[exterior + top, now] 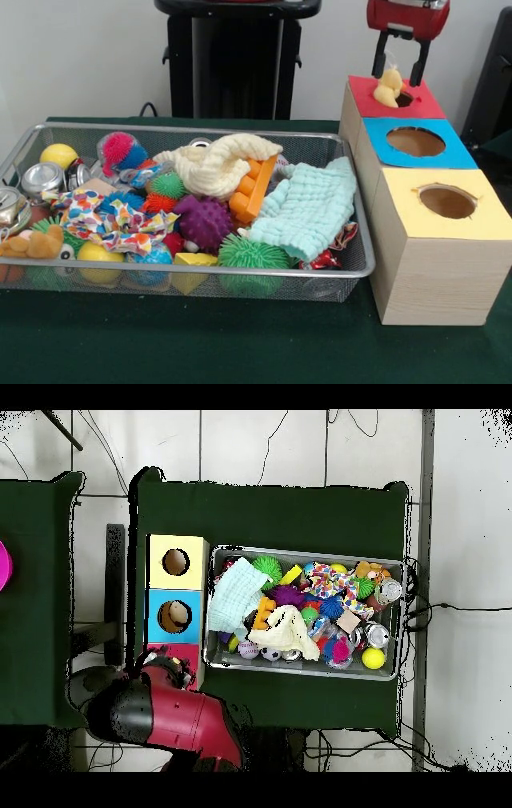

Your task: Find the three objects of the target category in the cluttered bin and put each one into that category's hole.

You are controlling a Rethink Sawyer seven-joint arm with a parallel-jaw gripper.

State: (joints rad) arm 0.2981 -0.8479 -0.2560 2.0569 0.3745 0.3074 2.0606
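We see the gripper (396,80) open above the pale yellow plush (390,86), which rests at the hole of the red-topped box (415,105), so we judge the release is done and the next move is to lift the gripper away. The wire-mesh bin (362,254) sits just beside the boxes. An orange-tan plush (36,242) lies at the bin's left end; the tiger we cannot pick out, possibly buried.

Front camera low across the table facing the pedestal (238,48), overhead straight down from farther, both sharing wire bin (24,152) (305,552), hole boxes (436,272) (155,574)
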